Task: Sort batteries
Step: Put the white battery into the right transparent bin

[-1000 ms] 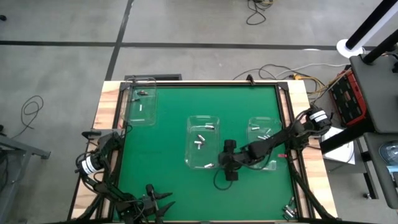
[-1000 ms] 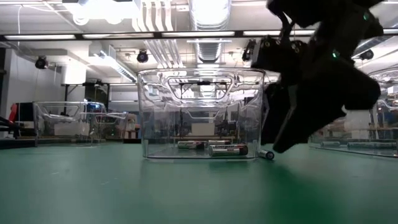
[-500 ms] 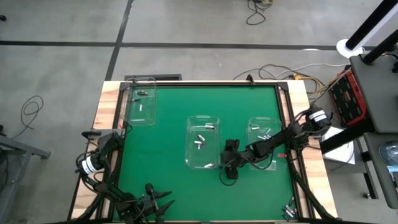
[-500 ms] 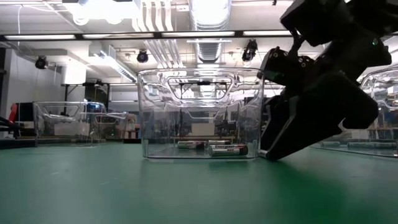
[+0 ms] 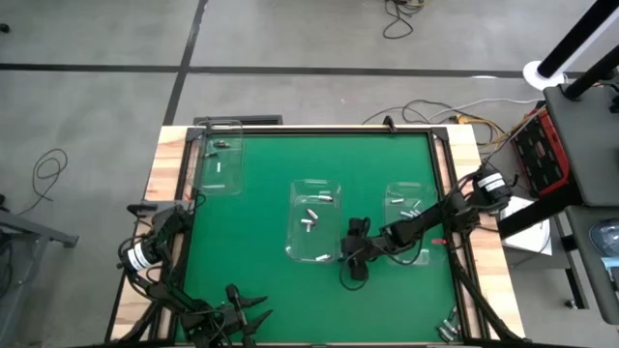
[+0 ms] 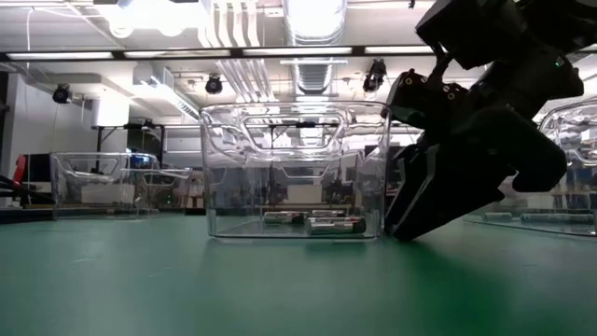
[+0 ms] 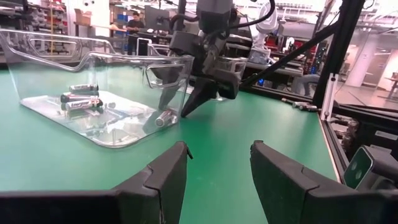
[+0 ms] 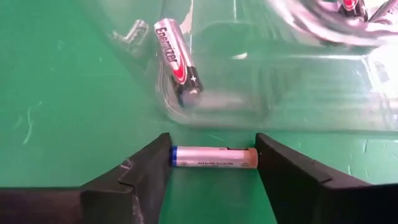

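A silvery battery (image 8: 213,157) lies on the green mat just outside the middle clear bin (image 5: 314,208). My right gripper (image 8: 213,158) is down at the mat beside that bin's near right corner (image 6: 378,229) and is shut on this battery. Several more batteries (image 6: 322,222) lie on the bin's floor, one (image 8: 177,59) close to the wall. My left gripper (image 7: 217,168) waits open near the table's near left corner (image 5: 247,317), with nothing between its fingers. My right gripper pinches the battery end to end: one finger (image 8: 146,174) meets its blue-ringed end (image 8: 175,155), the other (image 8: 280,174) its far end (image 8: 254,157). The fingers slant down from the table's right side. The battery lies flat on the mat, parallel to the bin wall.
A second clear bin (image 5: 406,198) with batteries stands to the right, under my right arm. A third bin (image 5: 219,164) stands at the far left corner. A wide stretch of green mat (image 5: 247,242) lies left of the middle bin.
My right gripper has come down to the mat beside the middle bin, over the loose battery that lay there. The middle bin has slid a little toward the table's left edge.
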`<control>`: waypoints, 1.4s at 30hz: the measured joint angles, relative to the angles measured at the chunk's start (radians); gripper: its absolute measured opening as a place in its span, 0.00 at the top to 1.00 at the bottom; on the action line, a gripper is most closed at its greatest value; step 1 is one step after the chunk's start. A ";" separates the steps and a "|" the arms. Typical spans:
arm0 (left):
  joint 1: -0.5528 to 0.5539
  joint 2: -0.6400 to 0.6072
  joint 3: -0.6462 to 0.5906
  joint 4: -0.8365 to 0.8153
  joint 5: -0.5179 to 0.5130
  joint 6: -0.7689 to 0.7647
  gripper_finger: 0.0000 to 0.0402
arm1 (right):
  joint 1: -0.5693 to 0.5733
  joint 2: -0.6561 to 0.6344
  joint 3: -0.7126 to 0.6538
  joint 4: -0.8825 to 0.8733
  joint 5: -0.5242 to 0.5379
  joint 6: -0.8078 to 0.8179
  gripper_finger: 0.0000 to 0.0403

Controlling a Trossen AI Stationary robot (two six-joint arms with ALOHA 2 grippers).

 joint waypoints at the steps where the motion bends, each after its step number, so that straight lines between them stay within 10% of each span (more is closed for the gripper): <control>1: 0.000 0.000 0.000 0.000 0.000 0.000 0.61 | 0.000 -0.010 0.000 -0.018 0.000 0.000 0.48; 8: -0.002 0.000 0.000 0.000 0.000 0.000 0.61 | 0.005 -0.095 0.061 -0.224 -0.004 0.000 0.53; 19: -0.005 0.000 0.002 0.002 0.010 0.007 0.61 | 0.007 -0.409 0.329 -1.082 0.017 0.151 0.53; 25: -0.005 0.000 0.013 0.015 0.022 0.017 0.61 | -0.012 -0.574 0.254 -1.451 0.016 0.358 0.52; 42: 0.080 -0.005 0.055 0.017 0.091 0.113 0.61 | -0.014 -0.712 -0.153 -1.159 -0.097 0.589 0.51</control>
